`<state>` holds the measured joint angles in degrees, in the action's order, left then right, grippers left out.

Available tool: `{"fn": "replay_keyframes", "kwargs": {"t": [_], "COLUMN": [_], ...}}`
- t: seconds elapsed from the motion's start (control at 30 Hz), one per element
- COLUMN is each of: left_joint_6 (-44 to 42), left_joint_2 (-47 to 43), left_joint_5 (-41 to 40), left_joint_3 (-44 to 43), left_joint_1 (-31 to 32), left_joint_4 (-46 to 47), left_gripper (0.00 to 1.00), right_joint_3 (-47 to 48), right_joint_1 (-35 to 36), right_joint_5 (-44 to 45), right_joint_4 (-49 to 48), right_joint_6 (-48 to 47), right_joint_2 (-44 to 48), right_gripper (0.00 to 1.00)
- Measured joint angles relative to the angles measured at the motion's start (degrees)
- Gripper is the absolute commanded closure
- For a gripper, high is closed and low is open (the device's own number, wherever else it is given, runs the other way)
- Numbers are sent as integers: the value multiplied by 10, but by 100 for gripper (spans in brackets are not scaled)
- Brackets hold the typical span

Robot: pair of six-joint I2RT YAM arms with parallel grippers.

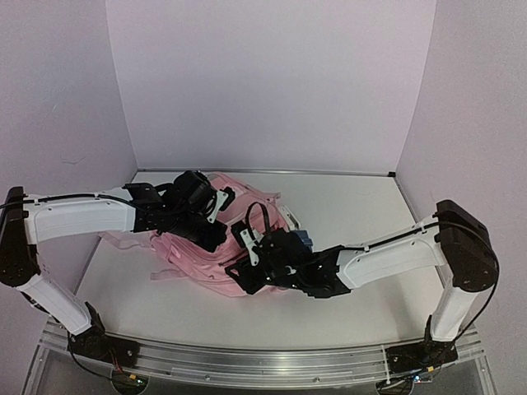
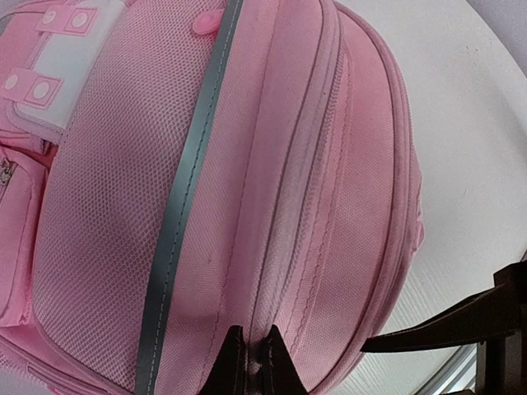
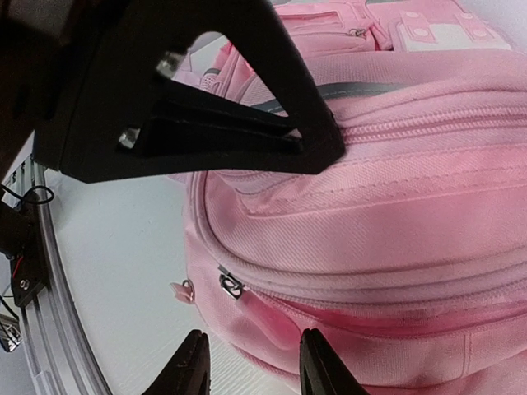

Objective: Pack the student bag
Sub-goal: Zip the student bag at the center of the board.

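One pink student bag point(image 1: 202, 270); two grippers, left gripper point(image 2: 249, 336) and right gripper point(image 3: 251, 341); one white table point(image 1: 354, 206).

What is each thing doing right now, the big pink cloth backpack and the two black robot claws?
Big pink cloth backpack: lying on the white table, one zip looks open.
Left black two-finger gripper: shut, pinching the backpack's fabric at a zip seam.
Right black two-finger gripper: open, fingertips close to the silver zip slider.

The pink backpack point(image 1: 193, 267) is taking up the middle of the table point(image 1: 354, 206), with the left arm point(image 1: 82, 218) and right arm point(image 1: 387, 257) hanging over it; open tabletop is lying to its right and behind
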<state>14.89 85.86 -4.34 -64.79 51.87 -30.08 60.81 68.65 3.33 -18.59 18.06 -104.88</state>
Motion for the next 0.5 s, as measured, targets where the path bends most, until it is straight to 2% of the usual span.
{"fn": "replay_keyframes", "kwargs": {"t": [0.23,0.5], "left_joint_6": [1,1], "left_joint_2": [-1,-1], "left_joint_5": [11,18], "left_joint_3": [1,1], "left_joint_1": [-5,-8], "left_joint_4": [1,1], "left_gripper": [100,100], "right_joint_3": [22,48], "right_joint_1": [12,32], "right_joint_5": [46,115], "right_joint_4": [-2,0], "right_joint_6": [-13,-16], "right_joint_2": [-38,-75], "right_gripper": [68,81]}}
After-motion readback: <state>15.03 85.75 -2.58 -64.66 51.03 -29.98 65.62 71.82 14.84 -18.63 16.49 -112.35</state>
